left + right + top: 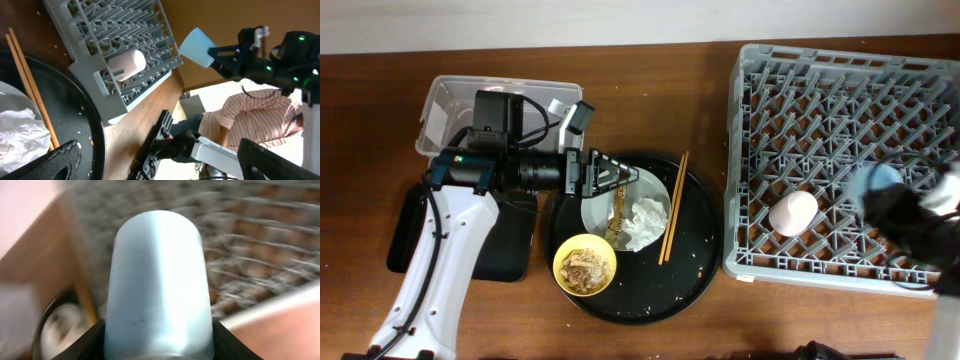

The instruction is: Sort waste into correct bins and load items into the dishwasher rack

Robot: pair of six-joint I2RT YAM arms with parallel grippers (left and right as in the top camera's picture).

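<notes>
At the far left, the clear plastic tub (445,105) and the shallow black tray (408,235) are sitting on the table behind and beside the left arm. The left gripper (628,177) is hovering over the white plate (655,190) with its fingers spread apart and nothing between them. The wrapper strip (617,212) and the crumpled napkin (645,225) are lying on that plate. The yellow bowl (560,262) is holding the food scraps (584,266), and the chopsticks (673,205) are resting beside the plate on the round black tray (690,260). In the dishwasher rack (840,100) the small pink cup (792,212) is standing upside down. The right gripper (157,342) is clamping the small blue cup (157,280) above the rack.
</notes>
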